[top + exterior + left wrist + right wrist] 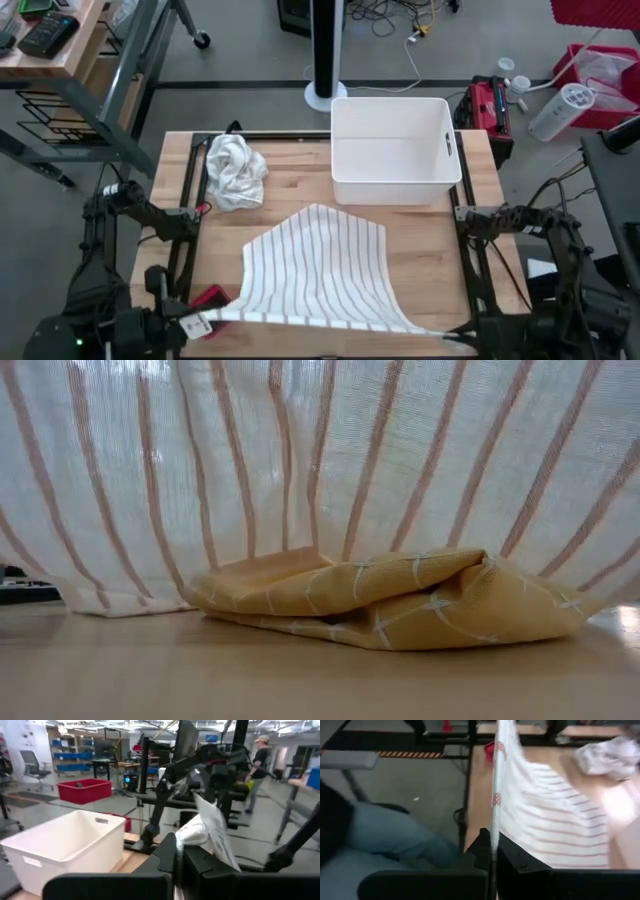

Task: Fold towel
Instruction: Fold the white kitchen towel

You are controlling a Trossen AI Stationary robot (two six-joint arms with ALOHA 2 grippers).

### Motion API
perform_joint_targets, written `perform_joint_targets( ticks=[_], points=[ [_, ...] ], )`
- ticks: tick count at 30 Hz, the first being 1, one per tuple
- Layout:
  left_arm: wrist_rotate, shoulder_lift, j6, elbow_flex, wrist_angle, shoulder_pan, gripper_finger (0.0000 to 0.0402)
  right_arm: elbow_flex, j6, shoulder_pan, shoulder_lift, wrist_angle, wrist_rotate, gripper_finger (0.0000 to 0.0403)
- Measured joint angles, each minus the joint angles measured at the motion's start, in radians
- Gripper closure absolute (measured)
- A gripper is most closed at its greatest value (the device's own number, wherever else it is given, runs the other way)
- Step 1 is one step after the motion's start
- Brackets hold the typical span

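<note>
Right now my left gripper (212,320) and right gripper (452,336) each pinch a near corner of the striped towel (320,265), stretching that edge taut so, I judge, it can swing over flat. Beyond that edge the towel slopes down onto the table (420,240). Past the towel sit the crumpled white cloth (234,170) and the white bin (392,148)
</note>
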Motion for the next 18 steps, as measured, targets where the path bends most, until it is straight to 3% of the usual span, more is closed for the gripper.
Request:
perform_joint_targets(
  ticks=[8,18],
  points=[
    [-0.010,-0.012,-0.174,-0.055,-0.160,0.037,0.0402,0.000,-0.011,-0.085,-0.017,-0.002,0.064,0.0403],
    [-0.002,-0.139,-0.410,-0.365,-0.168,0.105,0.0402,-0.114,0.056,-0.239,-0.017,0.000,0.015,0.0403]
  ],
)
